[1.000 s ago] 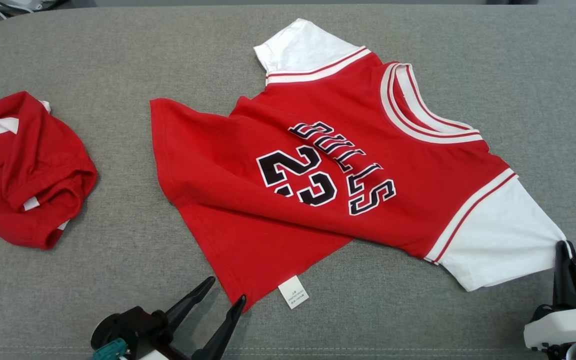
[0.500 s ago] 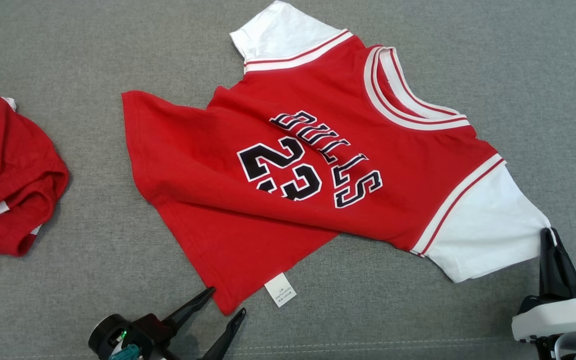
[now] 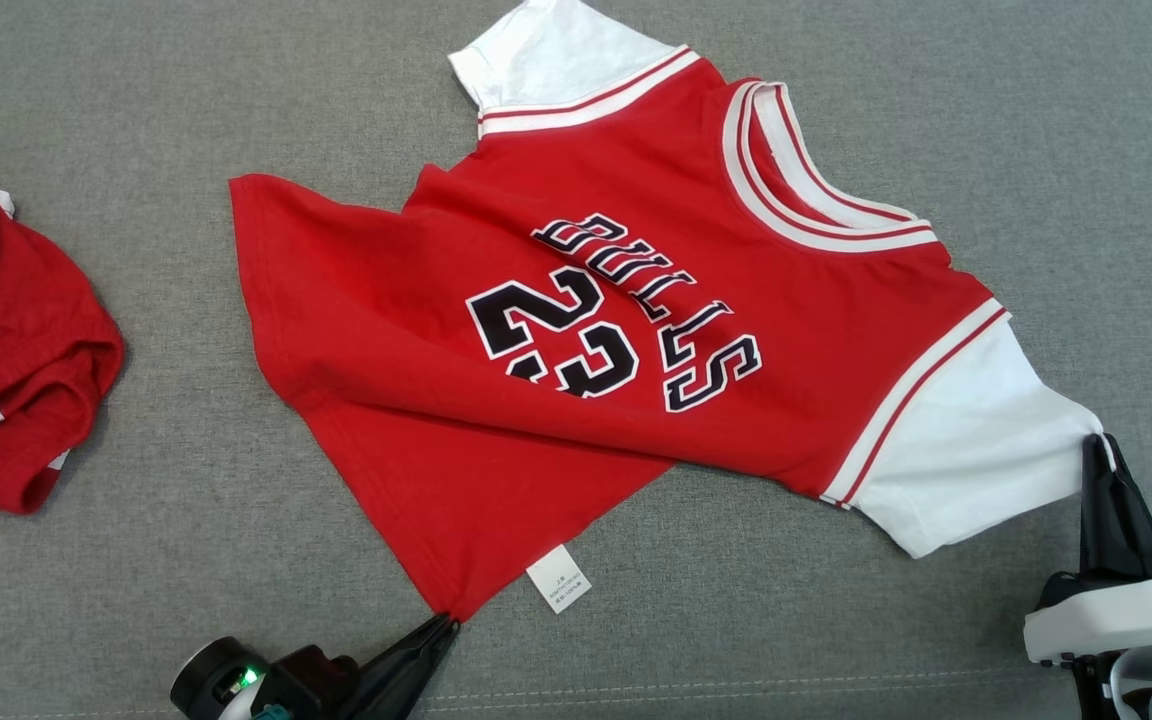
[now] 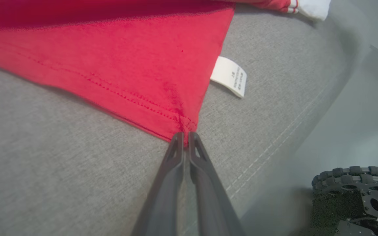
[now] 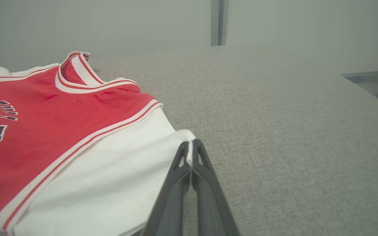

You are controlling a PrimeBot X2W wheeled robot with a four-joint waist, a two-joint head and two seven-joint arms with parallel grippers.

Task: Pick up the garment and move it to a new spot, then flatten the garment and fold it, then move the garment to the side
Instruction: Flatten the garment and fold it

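Observation:
The garment [image 3: 576,330] is a red jersey with white sleeves and black "BULLS 23" print, spread slantwise on the grey padded table [image 3: 1036,150]. My left gripper [image 3: 448,625] is closing on the jersey's near hem corner [image 4: 184,129], beside the white care label [image 4: 230,76]. At the lower right, my right gripper [image 3: 1098,445] is shut on the tip of the near white sleeve [image 5: 185,136]. The jersey's collar [image 5: 77,73] lies toward the far right.
A second crumpled red garment [image 3: 11,350] lies at the table's left edge. The table's front seam [image 3: 736,685] runs nearer to me than both grippers' fingertips. A wheeled base [image 4: 356,196] stands below the table edge in the left wrist view.
My left gripper moved down and its fingers are closing on the hem corner; before they stood wide apart. The head camera shifted, sliding the whole scene left and up. The right gripper kept its hold.

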